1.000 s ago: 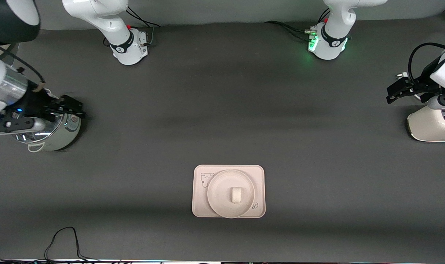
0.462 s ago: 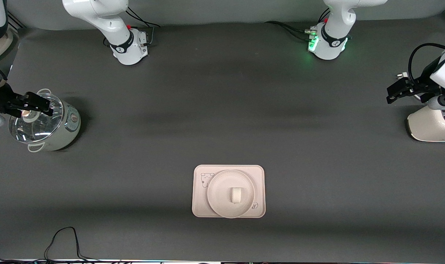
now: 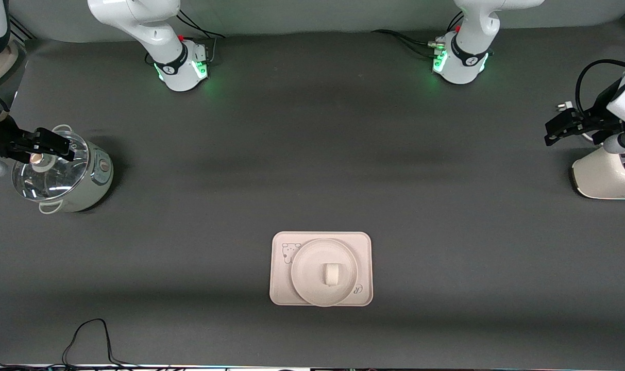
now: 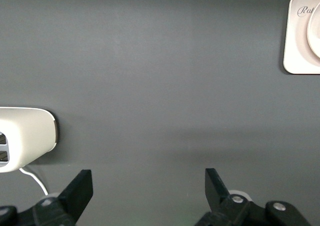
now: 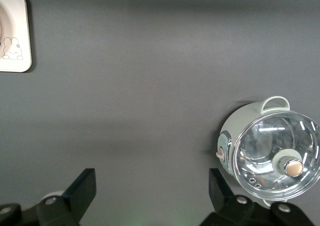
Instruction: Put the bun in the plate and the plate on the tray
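Note:
The off-white bun (image 3: 331, 274) lies in the middle of the round cream plate (image 3: 306, 262). The plate rests on the rectangular tray (image 3: 280, 294), which lies toward the front camera, midway between the arms' ends of the table. A corner of the tray (image 4: 296, 46) with its script word shows in the left wrist view, and its rabbit corner (image 5: 14, 46) in the right wrist view. My left gripper (image 3: 552, 131) (image 4: 148, 178) hangs open and holds nothing beside the toaster. My right gripper (image 3: 65, 147) (image 5: 152, 178) hangs open and holds nothing over the pot's lid.
A pale green pot with a glass lid (image 3: 60, 178) (image 5: 272, 148) stands at the right arm's end of the table. A white toaster (image 3: 608, 175) (image 4: 25, 138) stands at the left arm's end. A black cable (image 3: 90, 335) loops near the front edge.
The right arm has pulled back toward its end of the table, uncovering the pot's lid, then stayed still. The base light of another arm, across the table, has turned green. The left gripper has barely shifted.

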Robot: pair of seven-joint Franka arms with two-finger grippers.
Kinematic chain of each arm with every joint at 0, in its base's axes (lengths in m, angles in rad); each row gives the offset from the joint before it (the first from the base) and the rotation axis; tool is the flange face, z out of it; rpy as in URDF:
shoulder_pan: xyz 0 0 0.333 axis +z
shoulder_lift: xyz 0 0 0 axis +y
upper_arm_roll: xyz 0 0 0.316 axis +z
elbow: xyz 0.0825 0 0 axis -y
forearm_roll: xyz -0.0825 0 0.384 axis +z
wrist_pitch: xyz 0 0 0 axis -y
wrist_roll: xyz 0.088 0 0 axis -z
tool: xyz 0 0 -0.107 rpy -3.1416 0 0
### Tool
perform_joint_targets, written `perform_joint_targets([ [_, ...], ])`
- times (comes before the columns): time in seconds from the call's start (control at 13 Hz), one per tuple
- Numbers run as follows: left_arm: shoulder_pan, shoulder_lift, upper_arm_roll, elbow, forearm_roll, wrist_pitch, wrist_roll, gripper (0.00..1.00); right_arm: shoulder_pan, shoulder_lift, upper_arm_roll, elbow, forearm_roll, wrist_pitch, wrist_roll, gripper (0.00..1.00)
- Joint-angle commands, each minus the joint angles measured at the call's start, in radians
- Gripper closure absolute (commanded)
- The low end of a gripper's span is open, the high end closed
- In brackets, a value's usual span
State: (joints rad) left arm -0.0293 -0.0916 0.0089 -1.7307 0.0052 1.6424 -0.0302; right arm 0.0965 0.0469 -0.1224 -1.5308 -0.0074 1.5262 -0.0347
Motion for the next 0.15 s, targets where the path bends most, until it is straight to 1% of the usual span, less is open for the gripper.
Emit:
perform_joint_targets([
  [0.0, -0.003, 0.010, 0.003, 0.022, 0.004, -0.009, 0.012, 0.00, 0.008, -0.021, -0.003, -0.019, -0.022, -0.009, -0.005, 0.00],
  [0.08, -0.003, 0.010, 0.003, 0.023, 0.004, -0.009, 0.010, 0.00, 0.006, -0.021, -0.003, -0.019, -0.022, -0.012, -0.005, 0.00],
])
